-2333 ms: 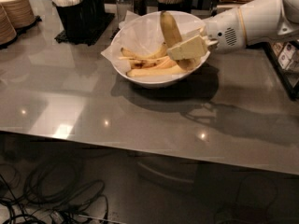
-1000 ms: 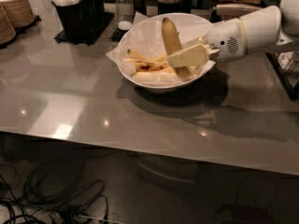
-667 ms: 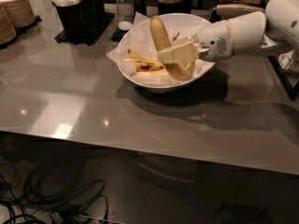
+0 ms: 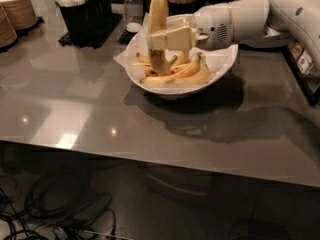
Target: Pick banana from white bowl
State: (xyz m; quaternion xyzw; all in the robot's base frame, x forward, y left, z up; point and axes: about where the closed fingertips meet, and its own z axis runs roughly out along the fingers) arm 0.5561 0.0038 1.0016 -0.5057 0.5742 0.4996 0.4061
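- Grey glossy counter (image 4: 75, 104) fills the scene, with a black caddy (image 4: 82, 16) and stacked tan paper bowls (image 4: 17, 11) at its far left edge; cables (image 4: 50, 209) lie on the floor beneath.
- On the far side of the counter sits the white bowl (image 4: 222, 66), lined with white paper (image 4: 121, 56) that likely keeps the fruit off the glaze.
- Standing almost upright over the bowl's left half is the banana (image 4: 159, 6), pinched around its middle by the gripper (image 4: 167, 38), whose fingers are pressed against its sides.
- Its lower end hangs among the smaller bananas (image 4: 187, 71) in the bowl; whether it touches them is hard to tell.
- A mid-body pinch probably keeps the long fruit balanced for a straight vertical lift.
- Reaching in from the right, the white arm (image 4: 235, 19) lies roughly level, its wrist above the bowl.
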